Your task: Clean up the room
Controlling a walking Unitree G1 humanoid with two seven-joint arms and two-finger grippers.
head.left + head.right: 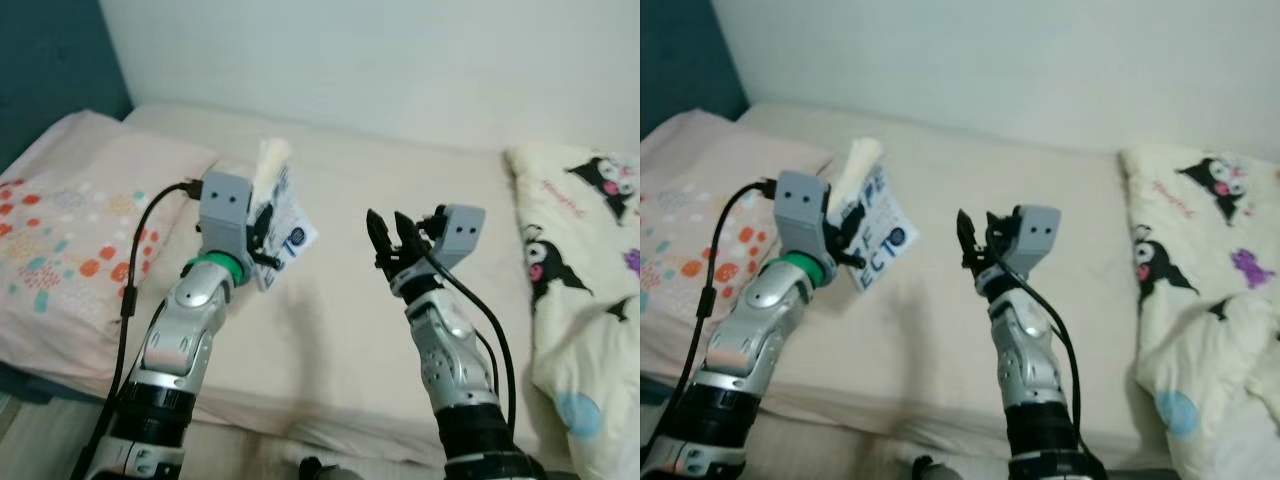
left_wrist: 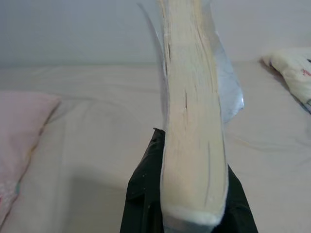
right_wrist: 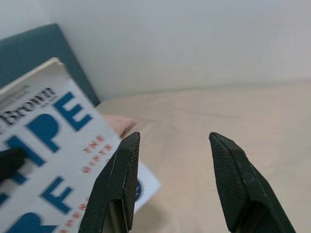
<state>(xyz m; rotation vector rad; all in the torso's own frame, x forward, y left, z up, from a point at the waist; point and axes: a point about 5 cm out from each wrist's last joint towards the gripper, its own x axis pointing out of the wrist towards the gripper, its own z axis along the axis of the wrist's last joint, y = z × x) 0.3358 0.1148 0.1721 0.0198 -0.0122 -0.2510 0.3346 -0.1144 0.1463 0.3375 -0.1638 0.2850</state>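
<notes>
Left gripper (image 1: 262, 232): jaws clamped on one thick white paperback book with blue cover lettering (image 1: 283, 222), held upright in the air above the cream-sheeted bed (image 1: 400, 200), page edges toward the wrist camera. Right gripper (image 1: 388, 232): jaws apart, holding nothing, raised beside the book with a gap between them; its two black fingers (image 3: 121, 179) frame bare bed sheet in the right wrist view. One pink pillow with coloured dots (image 1: 70, 230) on the bed's left side. One cream blanket with black cartoon characters (image 1: 585, 270) bunched on the right.
</notes>
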